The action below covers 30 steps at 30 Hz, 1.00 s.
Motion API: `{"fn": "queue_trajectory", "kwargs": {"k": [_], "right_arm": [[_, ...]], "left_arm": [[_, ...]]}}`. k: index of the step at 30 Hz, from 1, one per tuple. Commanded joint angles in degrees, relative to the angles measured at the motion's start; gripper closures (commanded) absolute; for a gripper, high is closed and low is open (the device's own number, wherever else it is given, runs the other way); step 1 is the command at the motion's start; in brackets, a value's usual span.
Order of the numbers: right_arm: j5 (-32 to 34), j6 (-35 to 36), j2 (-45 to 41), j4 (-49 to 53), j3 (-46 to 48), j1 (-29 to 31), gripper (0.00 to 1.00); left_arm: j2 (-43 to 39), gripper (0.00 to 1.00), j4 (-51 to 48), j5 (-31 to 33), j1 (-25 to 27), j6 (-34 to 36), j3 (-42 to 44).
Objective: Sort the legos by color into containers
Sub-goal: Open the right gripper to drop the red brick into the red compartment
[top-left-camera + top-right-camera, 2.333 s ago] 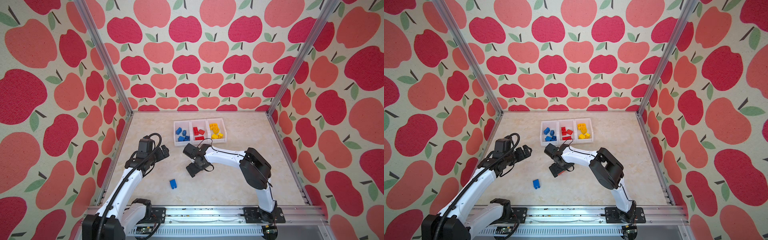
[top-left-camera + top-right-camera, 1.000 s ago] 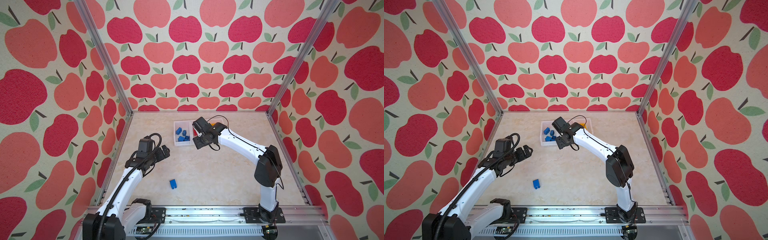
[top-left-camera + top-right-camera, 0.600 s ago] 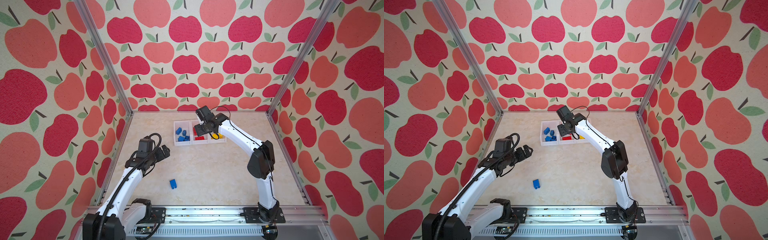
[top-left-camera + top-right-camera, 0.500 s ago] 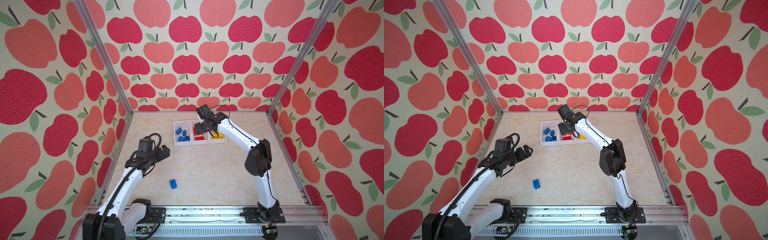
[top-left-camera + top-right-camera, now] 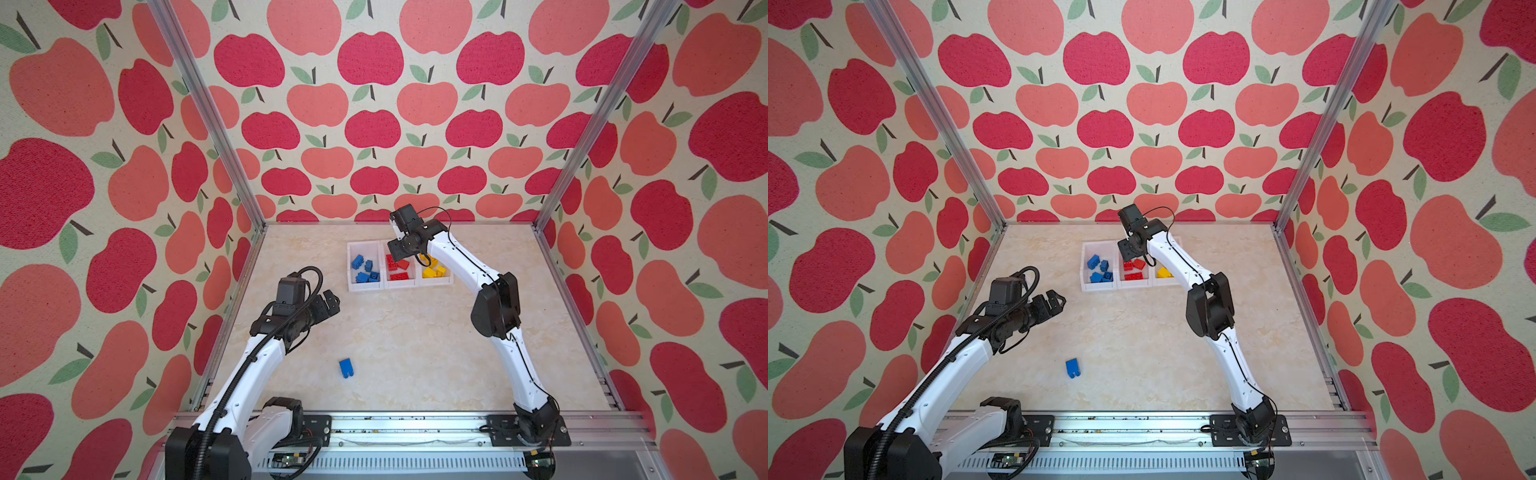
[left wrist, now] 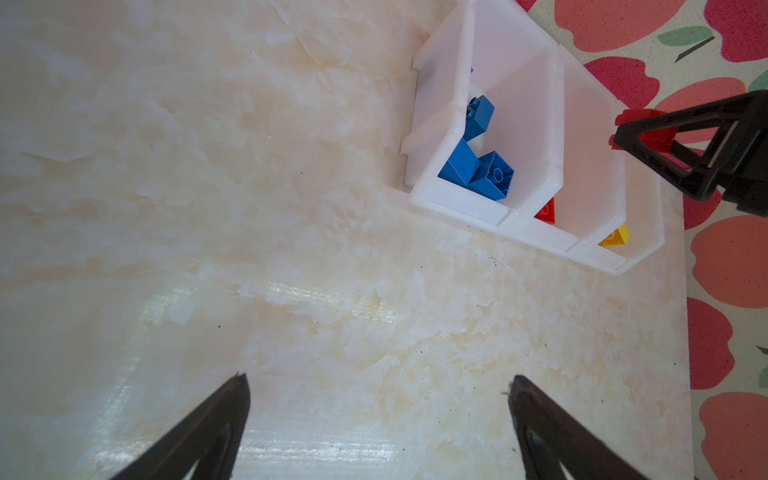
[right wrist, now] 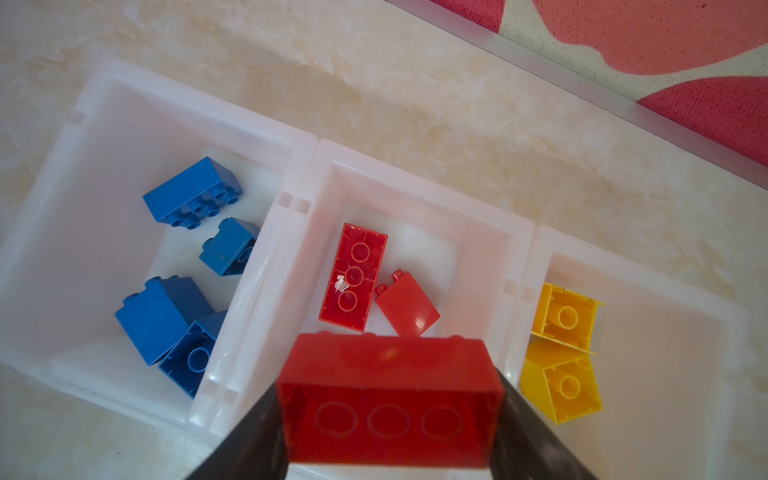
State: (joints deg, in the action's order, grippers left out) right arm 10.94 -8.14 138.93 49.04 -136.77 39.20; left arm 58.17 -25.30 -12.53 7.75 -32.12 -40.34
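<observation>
We see a beige marble-look tabletop (image 5: 415, 332) with three joined white plastic open bins (image 5: 363, 286) near its back. The right gripper (image 7: 390, 449) clamps an oblong red plastic lego brick (image 7: 388, 390) above the middle bin (other reds lie there). The left gripper (image 6: 379, 380) hovers spread wide, empty. A small blue plastic lego brick (image 5: 345, 368) lies loose on the tabletop, well apart from the bins.

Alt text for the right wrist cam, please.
The right gripper holds an oblong red brick above the middle bin, which contains two red bricks. Four blue bricks lie in one neighbouring bin, two yellow bricks in the other.
</observation>
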Motion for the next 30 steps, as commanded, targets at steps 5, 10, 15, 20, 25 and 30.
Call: {"fn": "queue_trajectory", "kwargs": {"k": [5, 10, 15, 20, 25, 30], "right_arm": [[-1.4, 1.5, 3.7, 1.7, -4.1, -1.1, 0.35], [-1.6, 1.8, 4.7, 1.8, -4.8, -1.2, 0.31], [-2.1, 1.6, 4.7, 1.8, -4.8, -1.2, 0.19], [-2.5, 1.4, 4.0, 2.1, -5.0, -1.1, 0.16], [-2.7, 1.4, 2.5, 2.5, -4.6, -0.7, 0.16], [-2.8, 1.4, -0.6, 2.5, -2.3, 0.3, 0.16]], "left_arm": [[0.4, 0.01, -2.7, 0.1, 0.4, -0.9, -1.8], [0.5, 0.01, -2.8, 0.4, 0.8, -1.1, -2.0], [0.5, 0.01, -3.4, 0.9, 1.3, -1.2, -2.3], [0.3, 0.01, -3.8, 1.2, 1.8, -1.5, -2.5], [0.3, 0.01, -4.4, 1.7, 2.2, -1.5, -2.7], [0.0, 0.01, -5.3, 2.3, 2.8, -1.9, -2.7]]}}
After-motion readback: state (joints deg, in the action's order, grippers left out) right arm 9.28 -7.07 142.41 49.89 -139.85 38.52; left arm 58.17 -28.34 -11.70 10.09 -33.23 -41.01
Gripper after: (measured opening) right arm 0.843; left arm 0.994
